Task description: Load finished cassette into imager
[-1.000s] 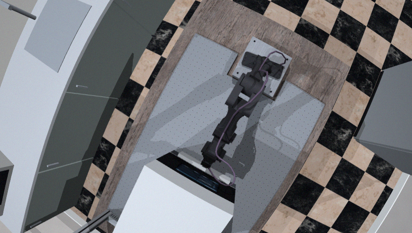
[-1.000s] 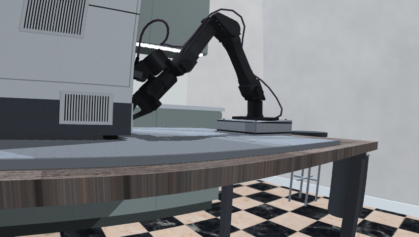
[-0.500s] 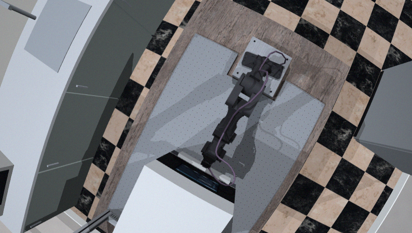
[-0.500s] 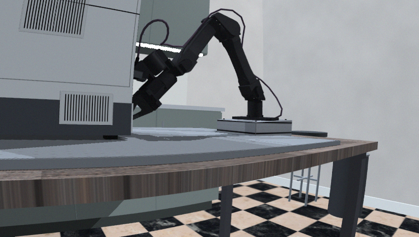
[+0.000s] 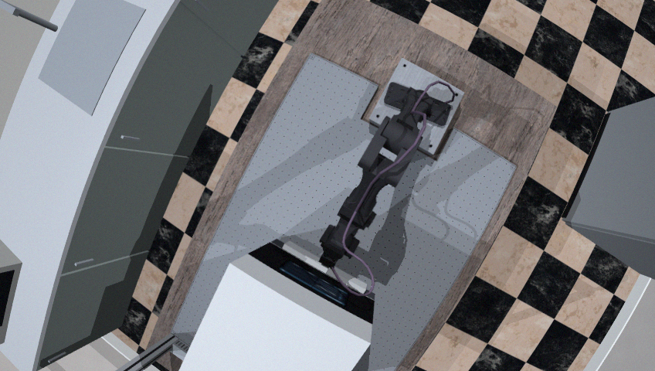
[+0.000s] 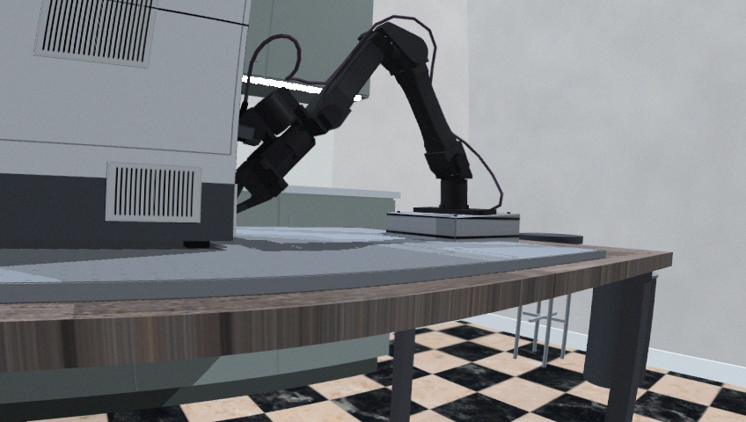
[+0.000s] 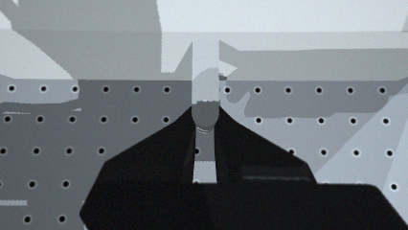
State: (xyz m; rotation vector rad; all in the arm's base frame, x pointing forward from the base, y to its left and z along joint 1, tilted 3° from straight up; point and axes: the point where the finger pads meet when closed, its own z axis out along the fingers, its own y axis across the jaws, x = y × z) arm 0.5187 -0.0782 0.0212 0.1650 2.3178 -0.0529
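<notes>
The gel imager IM (image 5: 276, 321) is a big white box at the near end of the mat; it also shows in the side view (image 6: 114, 120). Its drawer (image 5: 317, 280) is pushed in, its pale front up against the imager. The cassette FINISHED (image 5: 312, 279) is out of sight; the dark blue slab is the screen on the imager's front. My gripper (image 5: 329, 263) is at the pale drawer front (image 5: 300, 255), shut on its handle (image 7: 205, 103), a narrow grey bar between the black fingers. In the side view the gripper (image 6: 245, 200) is right at IM's front face.
The arm's base plate (image 5: 415, 107) stands at the far end of the perforated mat (image 5: 298, 161). A grey cabinet (image 5: 615, 183) is off the table to the right, and a long counter (image 5: 69, 183) to the left.
</notes>
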